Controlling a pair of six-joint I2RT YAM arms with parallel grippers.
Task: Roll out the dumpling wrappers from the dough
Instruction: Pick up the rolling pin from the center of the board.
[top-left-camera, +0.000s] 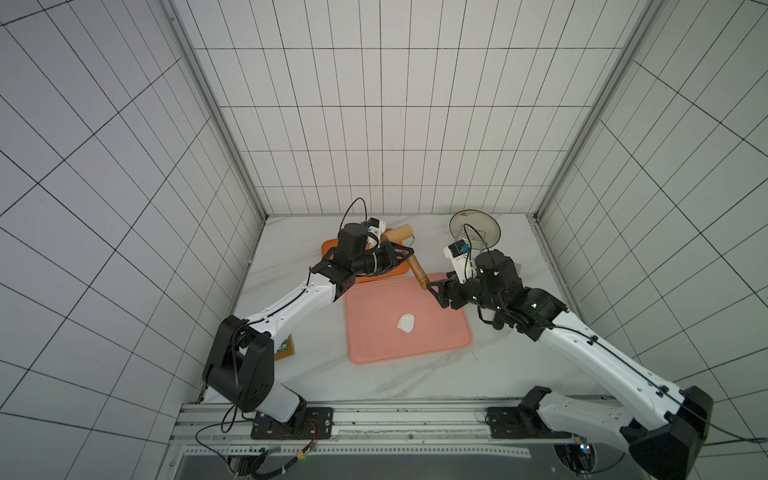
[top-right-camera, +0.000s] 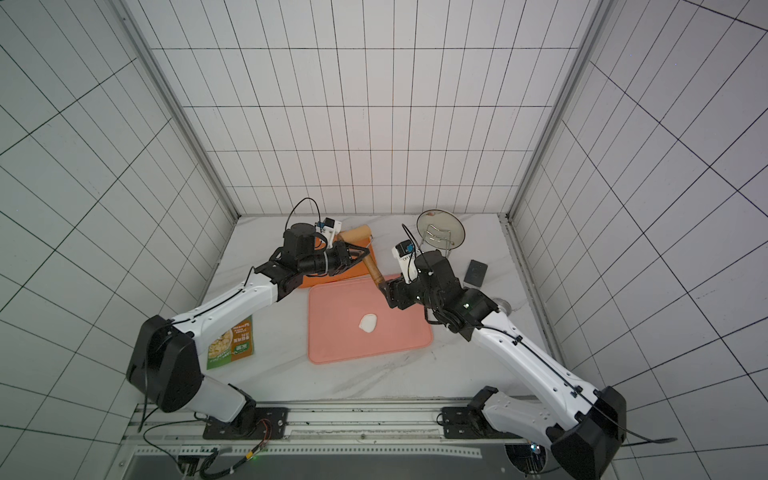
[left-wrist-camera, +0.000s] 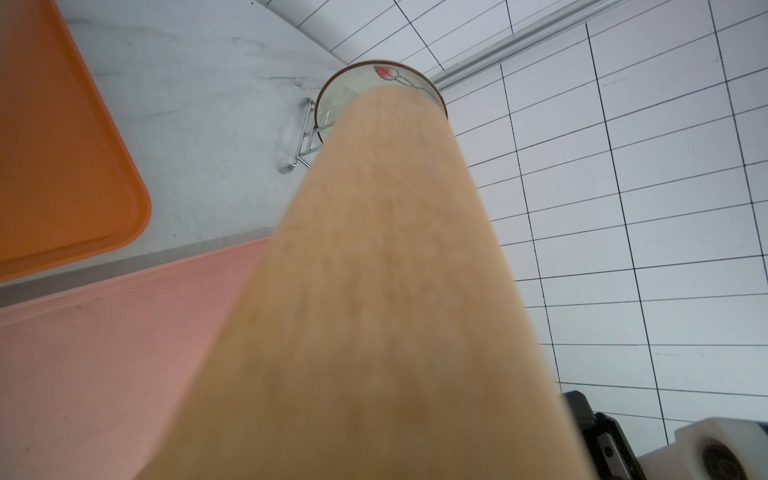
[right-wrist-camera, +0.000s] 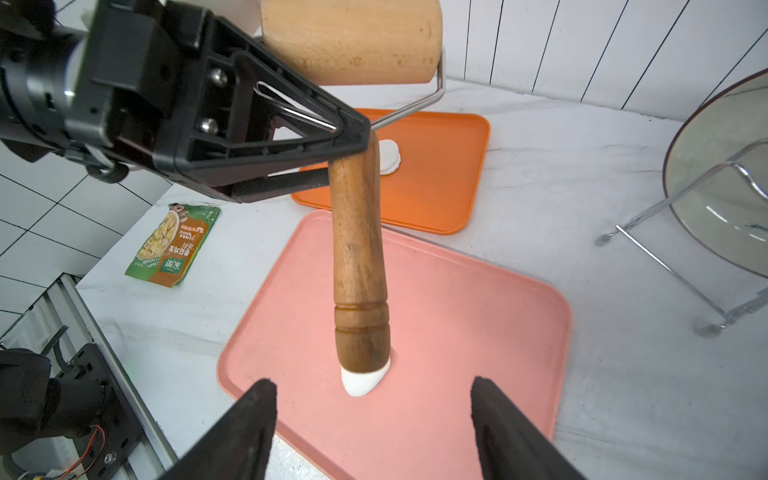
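Right gripper first: jaws spread wide, nothing between them, aimed at the free end of the roller's handle. It is close to the wood, and I see no contact. Left gripper is clamped on the top of that handle, right where the wire frame runs up to the drum, so the roller hangs in the air, handle slanting down over the pink tray.

The dough is a small roundish lump on that tray, nothing touching it. A second white piece lies on the orange tray, half hidden behind the handle.

I read this as a handover. To do it well, I want the right fingers clear of the lower handle and the grooved rings. The left should hold firmly now that the right has let go, or the heavy drum will swing. Then the drum goes flat onto the lump, not the handle end.

Pose: in both top views the left arm reaches out over the orange tray, wrist turned across toward the middle. The right arm comes in low from its side, wrist bent toward the handle's tip at the pink tray's far corner.
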